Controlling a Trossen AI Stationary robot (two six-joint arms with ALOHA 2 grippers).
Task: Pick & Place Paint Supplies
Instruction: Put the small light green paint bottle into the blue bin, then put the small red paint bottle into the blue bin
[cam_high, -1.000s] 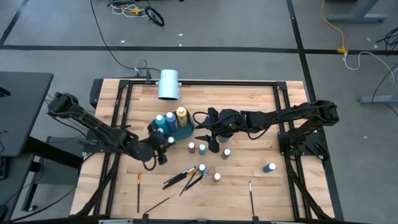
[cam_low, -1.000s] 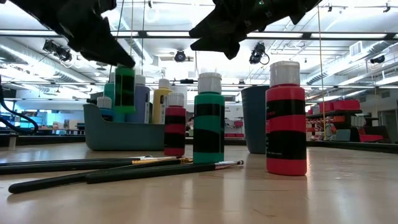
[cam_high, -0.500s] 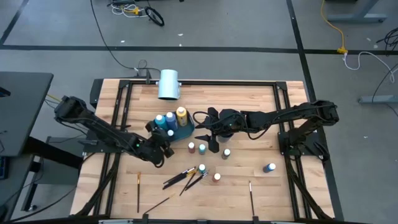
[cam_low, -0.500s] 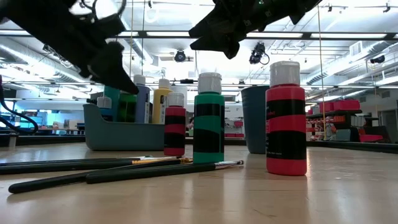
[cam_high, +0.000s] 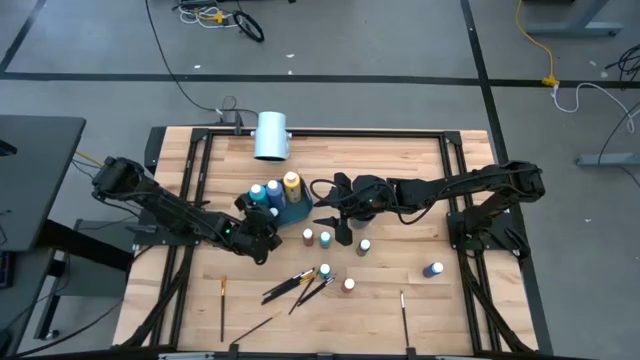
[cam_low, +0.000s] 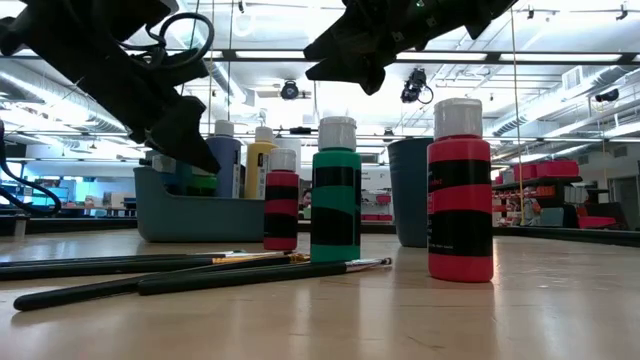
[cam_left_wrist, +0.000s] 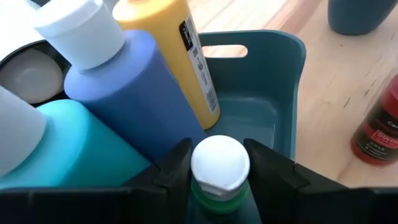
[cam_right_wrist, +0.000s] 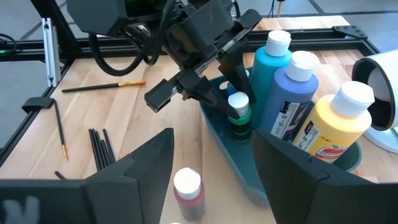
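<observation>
While the small white-capped green paint bottle (cam_left_wrist: 219, 171) stood inside the blue-grey plastic caddy (cam_left_wrist: 273, 74), the left gripper (cam_right_wrist: 217, 84) fingers were seen parted beside its cap; a straight upward withdrawal was judged advisable.

A grey concrete floor (cam_high: 350, 45) surrounds the wooden table (cam_high: 400, 150), crossed by dark tape lines, with loose cables at eleven o'clock and a yellow cable (cam_high: 535, 45) at two o'clock. Ceiling strip lights (cam_low: 270, 55) run across the room behind.
</observation>
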